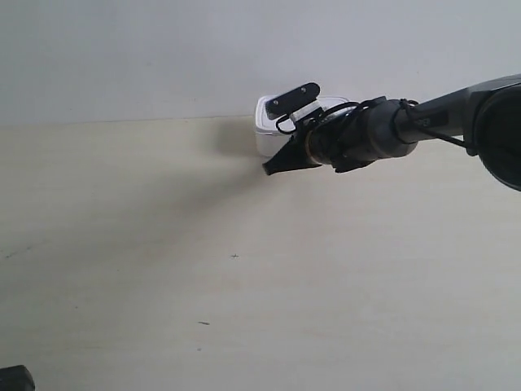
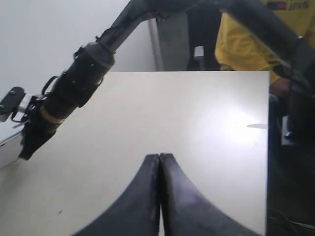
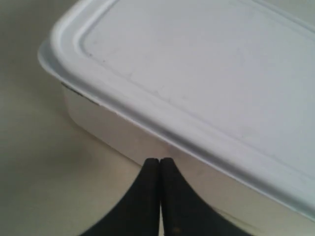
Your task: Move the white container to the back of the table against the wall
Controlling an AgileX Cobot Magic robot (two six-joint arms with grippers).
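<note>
The white container [image 1: 264, 133] stands at the back of the table [image 1: 163, 261], right by the wall [image 1: 146, 57]. Its rimmed lid [image 3: 206, 69] fills the right wrist view. My right gripper [image 3: 160, 160] is shut and empty, its tips at the container's near side wall, just below the lid's rim. In the exterior view this gripper [image 1: 270, 168] reaches in from the right, partly covering the container. The left wrist view shows my left gripper [image 2: 159, 156] shut with nothing in it, over bare table, far from the container [image 2: 7, 143].
A person in a yellow shirt [image 2: 256, 34] stands beyond the table's edge [image 2: 268, 147], beside dark equipment. A few tiny dark specks [image 1: 234, 256] mark the table. A dark object [image 1: 15, 380] pokes into the exterior view's bottom left corner.
</note>
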